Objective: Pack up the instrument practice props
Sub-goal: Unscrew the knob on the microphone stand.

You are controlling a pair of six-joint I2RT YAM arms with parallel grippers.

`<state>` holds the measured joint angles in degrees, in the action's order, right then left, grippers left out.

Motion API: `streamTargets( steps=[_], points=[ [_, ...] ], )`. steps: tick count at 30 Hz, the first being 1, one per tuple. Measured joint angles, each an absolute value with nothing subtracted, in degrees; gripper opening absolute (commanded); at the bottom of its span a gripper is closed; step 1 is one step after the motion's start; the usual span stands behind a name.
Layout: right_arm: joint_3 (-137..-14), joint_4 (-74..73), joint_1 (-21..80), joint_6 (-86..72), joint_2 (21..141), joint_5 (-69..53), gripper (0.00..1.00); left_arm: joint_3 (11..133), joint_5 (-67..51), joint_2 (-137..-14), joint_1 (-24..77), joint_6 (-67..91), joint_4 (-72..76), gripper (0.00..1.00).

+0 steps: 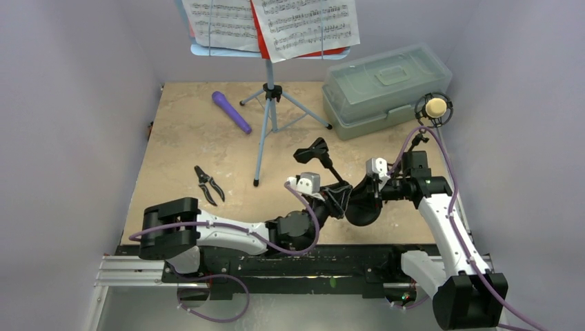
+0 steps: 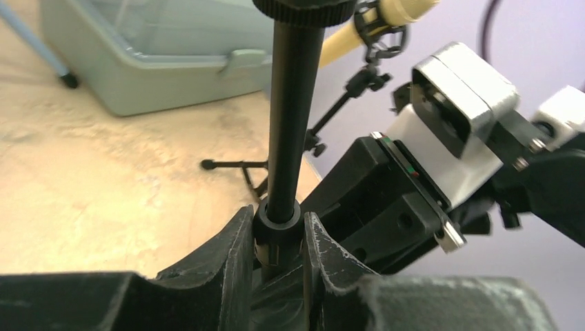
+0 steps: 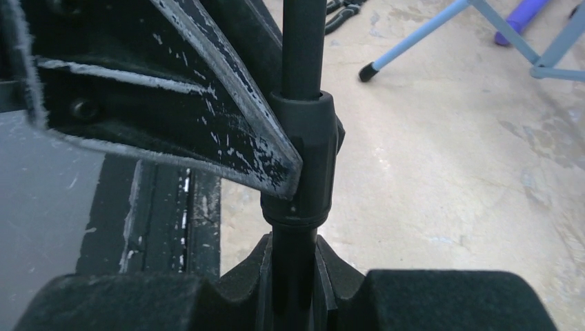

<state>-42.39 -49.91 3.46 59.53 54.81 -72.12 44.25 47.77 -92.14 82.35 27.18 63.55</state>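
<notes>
between your arms, near the table's [image 1: 186, 138] front, your left gripper [image 2: 277, 229] and right gripper [image 3: 295, 261] each pinch the mic holder's [image 2: 293, 103] pole, jaws narrow; likely one braces it while the other collapses it for the box [image 1: 386, 89].

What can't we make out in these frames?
- Top view: sheet-music pages and music rack cut off by the top edge.
- Top view: both jaws' contact on the black mic holder hidden under the wrist cameras.
- Left wrist view: tan microphone cut by the top edge.
- Top view: box contents, blurred by its translucent lid.
</notes>
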Motion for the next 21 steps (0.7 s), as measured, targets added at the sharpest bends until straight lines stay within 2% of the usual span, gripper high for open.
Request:
streamTargets(
  steps=[3,6,8,12,15,17,21],
  points=[
    [-42.5,-48.38,2.79,58.63,54.85,-70.59,0.0,52.73,55.37,-91.92,83.02,34.72,45.3,0.0],
    [-42.52,-47.64,2.7,58.3,54.89,-69.58,0.0,56.36,58.41,-91.83,83.22,40.64,35.53,0.02],
    [-42.52,-47.59,2.79,58.17,54.92,-69.34,0.0,56.99,59.11,-91.55,83.26,43.48,32.49,0.13],
    [-42.52,-47.68,3.11,58.15,54.92,-68.93,0.0,57.1,59.24,-90.96,83.29,46.35,29.89,0.42],
    [-42.52,-48.36,3.7,58.54,54.89,-70.02,0.0,57.04,58.94,-90.61,82.87,46.92,30.72,0.58],
    [-42.52,-48.82,4.29,58.52,54.85,-70.67,0.0,56.4,58.26,-89.8,82.5,46.17,32.42,0.66],
    [-42.52,-49.32,4.38,58.61,54.85,-71.4,0.0,52.47,55.35,-86.21,82.24,41.82,37.52,0.76]
  ],
)
